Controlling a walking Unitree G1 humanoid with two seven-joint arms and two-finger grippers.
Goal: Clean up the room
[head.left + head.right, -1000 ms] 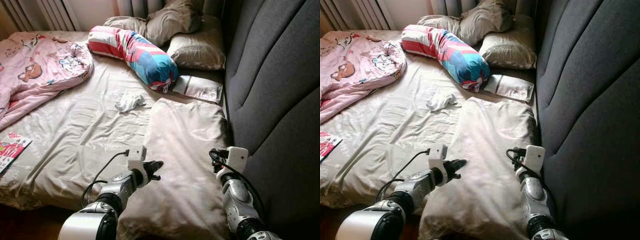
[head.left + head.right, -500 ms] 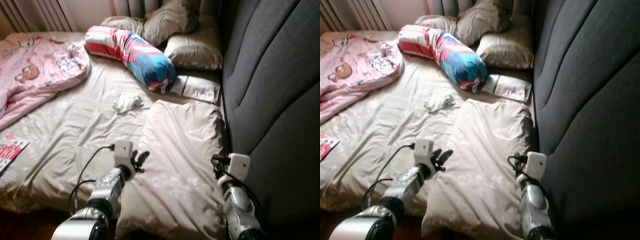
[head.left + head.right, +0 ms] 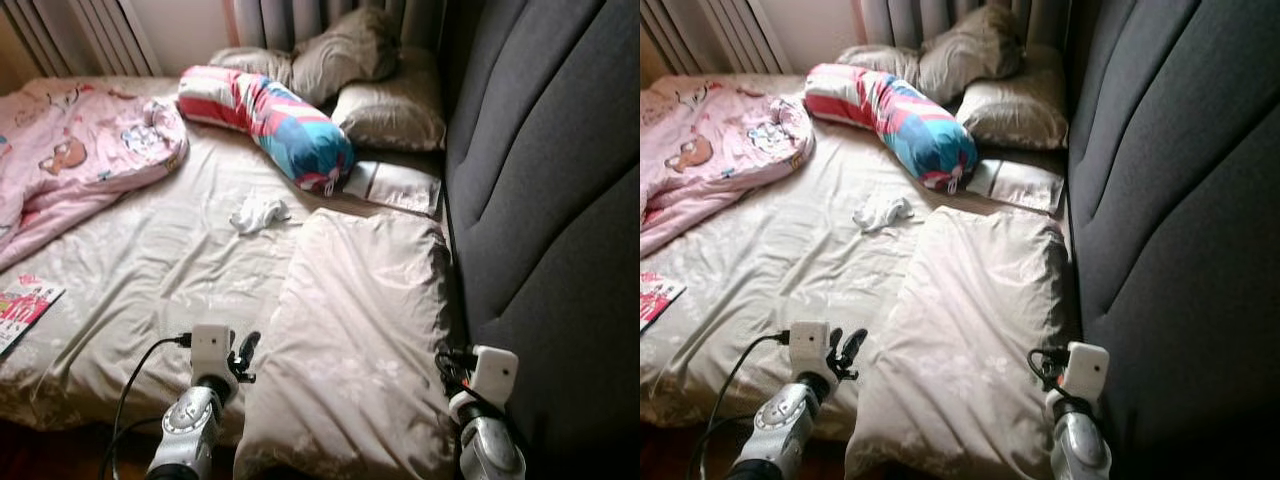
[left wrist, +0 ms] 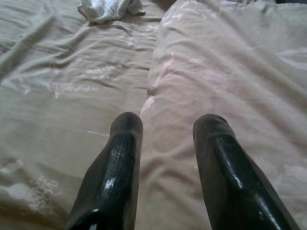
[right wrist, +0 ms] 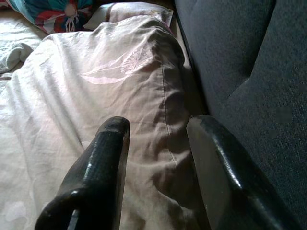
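Left wrist view shows the left gripper (image 4: 165, 129) with jaws apart and holding nothing, straddling the near left edge of the large beige pillow (image 3: 365, 330) on the bed (image 3: 150, 270). The right gripper (image 5: 156, 127), jaws also spread and empty, hovers at that pillow's right edge beside the grey headboard (image 3: 550, 180). One white cloth (image 3: 258, 211), one striped bolster (image 3: 270, 120), one pink blanket (image 3: 70, 160) and one magazine (image 3: 25, 305) lie farther off.
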